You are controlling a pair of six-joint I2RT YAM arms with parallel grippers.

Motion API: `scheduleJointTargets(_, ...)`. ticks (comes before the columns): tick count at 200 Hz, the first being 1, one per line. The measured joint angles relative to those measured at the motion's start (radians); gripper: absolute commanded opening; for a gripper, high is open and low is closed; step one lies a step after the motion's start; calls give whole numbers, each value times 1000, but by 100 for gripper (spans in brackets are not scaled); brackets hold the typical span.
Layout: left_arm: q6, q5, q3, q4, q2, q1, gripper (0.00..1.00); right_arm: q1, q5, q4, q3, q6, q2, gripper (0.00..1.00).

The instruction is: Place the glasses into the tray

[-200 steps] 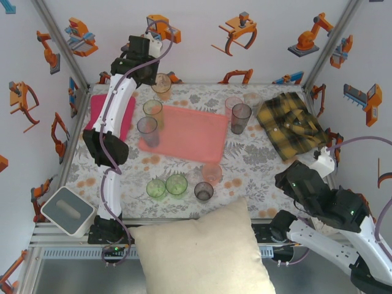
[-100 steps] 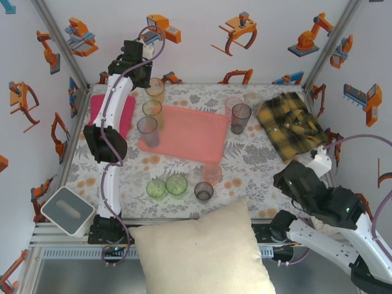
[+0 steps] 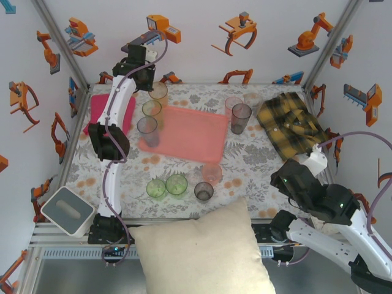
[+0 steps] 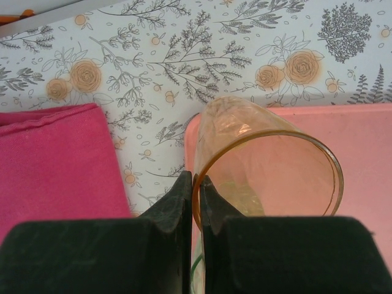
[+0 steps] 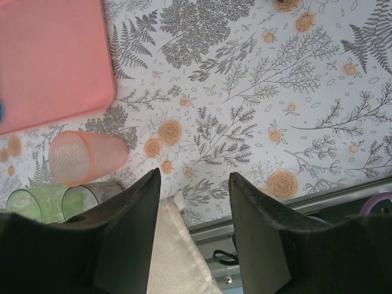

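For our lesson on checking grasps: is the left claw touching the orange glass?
Touching. In the left wrist view the left claw pinches the orange glass by its rim, a finger on each side.

1. A robotics lab test cell, not a home: white walls (image 3: 202, 55) across the top of the overhead view carry printed cartoons of orange robot arms.
2. Bare aluminium frame posts (image 3: 62, 43) rise in the upper corners, and a slotted rail (image 3: 55, 240) runs along the bottom.
3. Two robot arms (image 3: 110, 141) (purple cables exposed) are bolted at the bottom edge.
4. Household props sit inside: floral tablecloth (image 3: 257, 156), pillow (image 3: 202, 251), plaid shirt (image 3: 291, 125), plastic glasses (image 3: 176, 184).
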Motion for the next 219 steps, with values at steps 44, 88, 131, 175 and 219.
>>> scheduleJointTargets(44,-2,9,7,0,14,3,12,0,0,0,-11,0,0,47)
scheduleJointTargets(88,2,11,21,-11,28,3,12,0,1,0,-11,0,0,48)
scheduleJointTargets(131,10,11,34,-19,34,4,12,0,1,8,-12,0,0,48)
scheduleJointTargets(175,17,11,39,-23,34,4,12,0,2,15,-12,0,0,48)
scheduleJointTargets(219,21,11,39,-30,39,4,11,0,1,18,-12,0,2,48)
